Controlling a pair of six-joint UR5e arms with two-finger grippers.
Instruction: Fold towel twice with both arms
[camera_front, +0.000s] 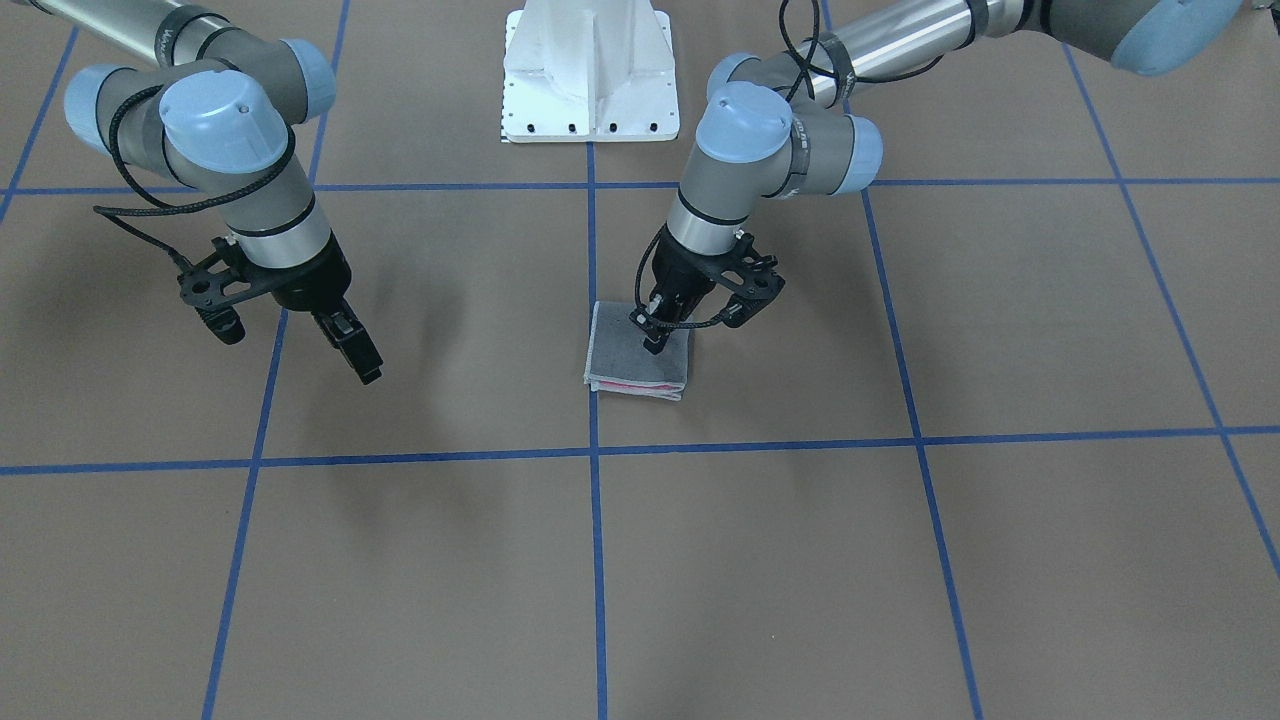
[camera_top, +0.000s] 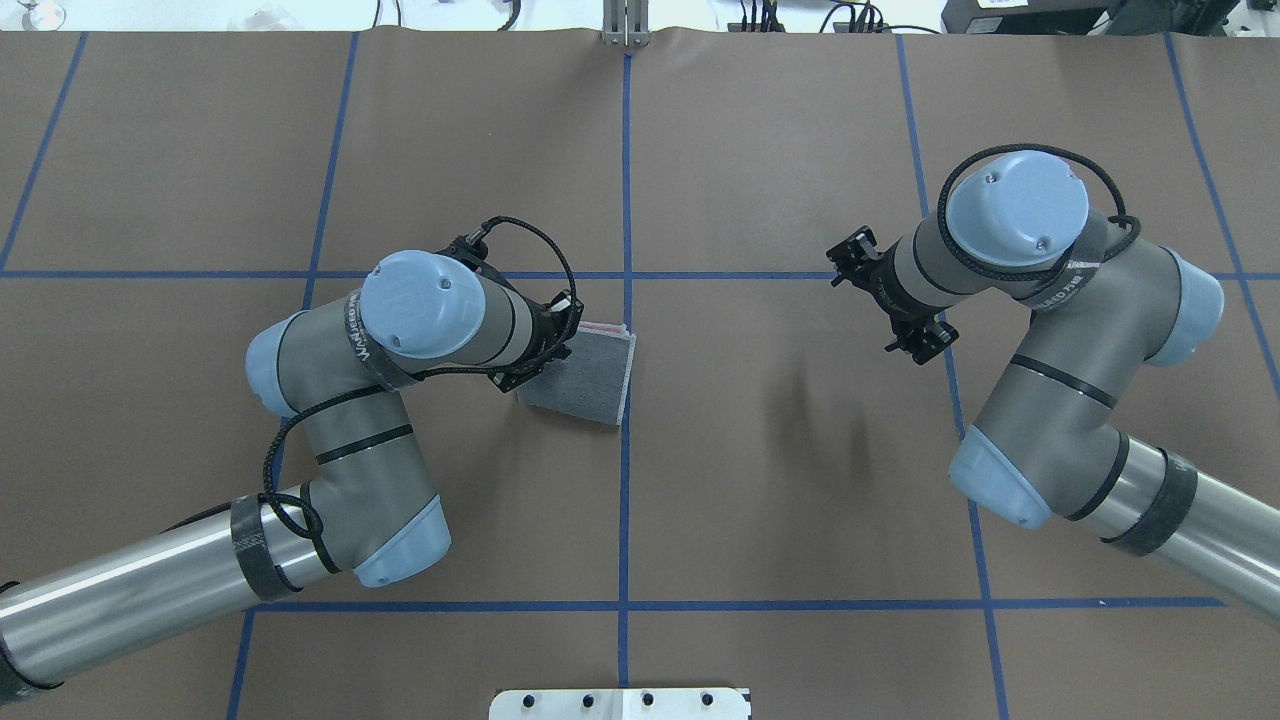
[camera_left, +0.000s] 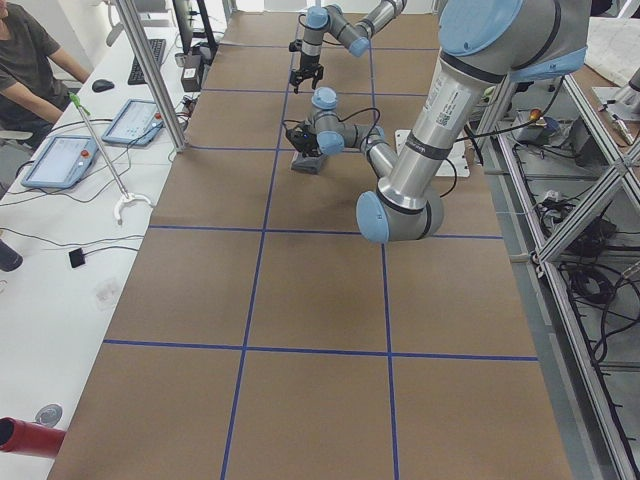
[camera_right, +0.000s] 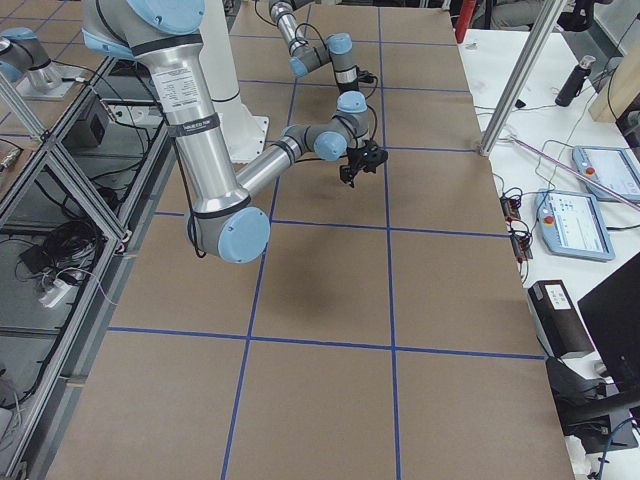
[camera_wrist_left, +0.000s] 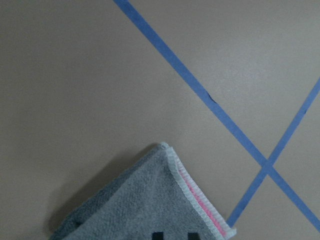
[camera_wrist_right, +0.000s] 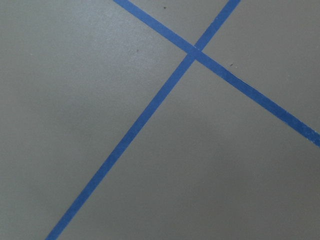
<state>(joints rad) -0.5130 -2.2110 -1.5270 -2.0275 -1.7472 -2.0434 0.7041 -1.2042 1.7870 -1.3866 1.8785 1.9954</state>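
Overhead exterior coverage, read from left to right, shows the left arm (camera_top: 330, 400) bent over the towel (camera_top: 590, 380). The towel is laid on the table (camera_top: 800, 480) as a small grey packet, just beside the central tape line (camera_top: 626, 200). The right arm (camera_top: 1060, 360) is held well apart from it, over bare table. In the front-facing view the left gripper (camera_front: 654, 338) is seen tipped down onto the packet's top face. Its claw is pressed nearly together, but whether it is pinching cloth cannot be told, as it is seen edge-on. The claw is spread wide on the right gripper (camera_front: 360, 360), which is hung in the air with nothing in it. Both folds are judged to be made, since stacked layers with pink between them are shown at the near edge. The main risk is judged to lie in the left gripper's withdrawal. If terry loops were caught on a fingertip, the top layer could be lifted and the packet sprung open or dragged across the line. A sideways pull could likewise skew the stacked edges. Counted: two arms, two grippers, one towel, one white pedestal (camera_front: 590, 70).
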